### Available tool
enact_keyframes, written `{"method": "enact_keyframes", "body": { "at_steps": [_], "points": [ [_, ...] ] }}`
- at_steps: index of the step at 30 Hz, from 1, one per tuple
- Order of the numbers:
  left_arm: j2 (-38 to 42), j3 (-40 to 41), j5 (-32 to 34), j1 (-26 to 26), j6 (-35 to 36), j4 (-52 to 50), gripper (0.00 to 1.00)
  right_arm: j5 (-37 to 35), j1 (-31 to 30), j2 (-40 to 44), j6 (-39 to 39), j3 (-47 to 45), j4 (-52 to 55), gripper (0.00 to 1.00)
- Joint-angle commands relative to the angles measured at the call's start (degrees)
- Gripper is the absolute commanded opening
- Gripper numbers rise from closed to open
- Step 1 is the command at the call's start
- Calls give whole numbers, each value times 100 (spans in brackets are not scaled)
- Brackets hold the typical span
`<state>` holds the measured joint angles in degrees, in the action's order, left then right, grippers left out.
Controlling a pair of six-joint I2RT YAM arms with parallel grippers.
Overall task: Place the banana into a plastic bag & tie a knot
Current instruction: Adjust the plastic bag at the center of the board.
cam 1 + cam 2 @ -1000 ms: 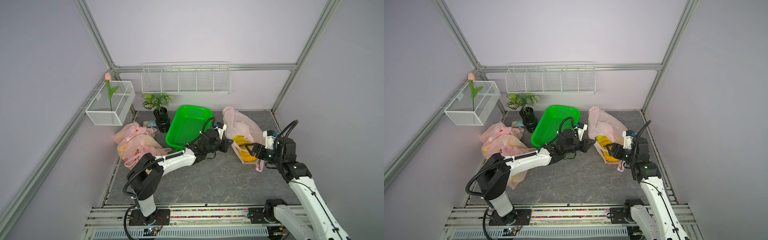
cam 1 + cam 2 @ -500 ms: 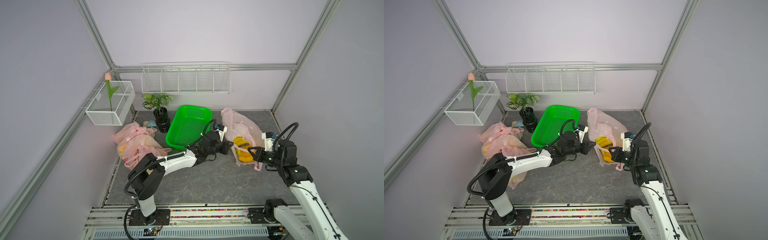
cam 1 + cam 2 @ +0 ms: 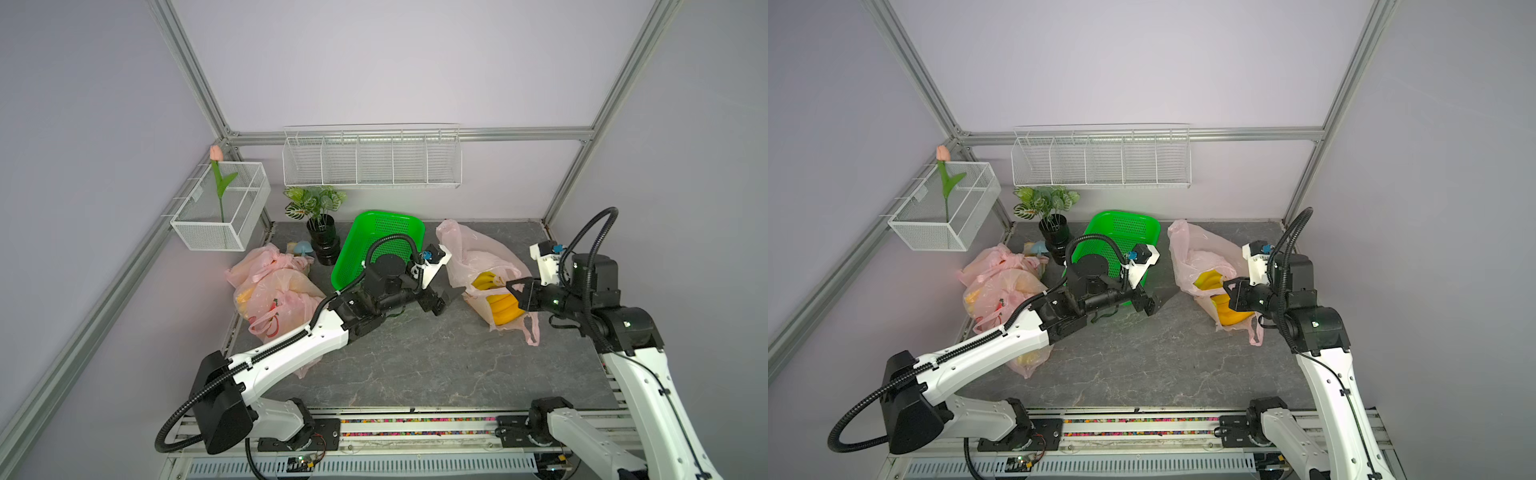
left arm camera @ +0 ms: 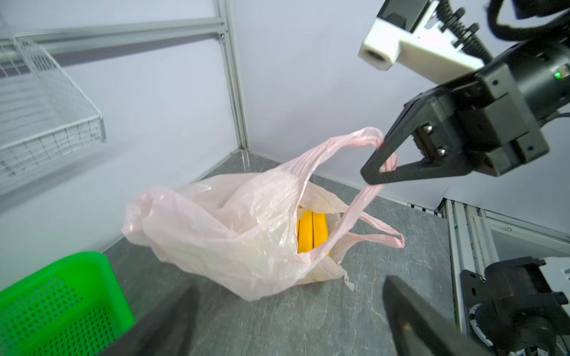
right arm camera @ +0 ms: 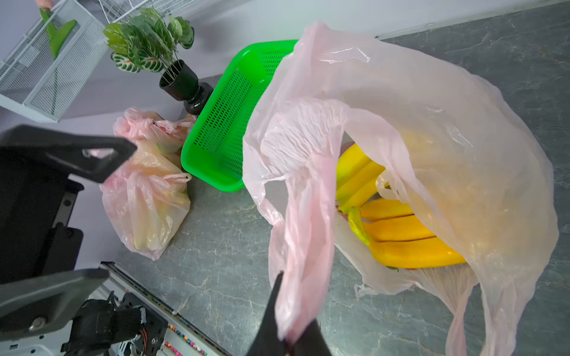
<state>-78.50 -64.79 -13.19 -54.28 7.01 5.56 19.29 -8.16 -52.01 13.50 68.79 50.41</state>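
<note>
The bananas (image 3: 500, 309) lie inside the pink plastic bag (image 3: 478, 253). The bag sits on the grey worktop (image 3: 415, 357) toward the robot's right, its mouth open so the yellow fruit shows. The right fingers (image 4: 370, 178) are clenched on one handle (image 4: 339, 148) of the bag and hold that loop lifted above the mouth. The bananas are below and just beyond the fingertips, not touched by them. The second handle (image 4: 382, 237) lies slack on the worktop. The left fingers (image 3: 442, 303) are spread wide and grasp nothing. They hover near the bag's side, apart from it, just in front of the green basket (image 3: 374, 245).
</note>
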Motion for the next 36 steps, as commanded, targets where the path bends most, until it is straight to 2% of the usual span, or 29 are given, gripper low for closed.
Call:
{"method": "enact_keyframes", "body": {
  "at_steps": [1,6,11,17,24,26,28,29,32,36],
  "points": [
    [-490,-112,-607,-3,915,640,100,-92,-82,94,-320,234,616,7],
    [-1337,-1148,-1181,-154,1443,214,100,116,-101,183,-378,119,546,7],
    [-1905,-1750,-1531,-479,2241,-218,100,252,-110,252,-426,103,487,7],
    [-2422,-2144,-1752,-546,2255,-7,100,523,-102,353,-411,-6,218,7],
    [-2905,-2435,-2039,-555,1933,404,89,779,-113,433,-228,-214,-89,7],
    [-3005,-2448,-2131,-557,1828,476,82,811,-104,446,-167,-265,-161,7],
    [-3120,-2451,-2100,-550,1883,433,70,880,-98,479,-97,-303,-250,7],
    [-3176,-2450,-2043,-555,1898,420,63,923,-96,492,-57,-325,-304,7],
    [-3314,-2438,-1906,-540,1891,392,32,973,-79,522,115,-397,-468,7],
    [-3317,-2229,-1600,-526,1734,645,8,800,10,540,256,-485,-562,7]
  ]
}}
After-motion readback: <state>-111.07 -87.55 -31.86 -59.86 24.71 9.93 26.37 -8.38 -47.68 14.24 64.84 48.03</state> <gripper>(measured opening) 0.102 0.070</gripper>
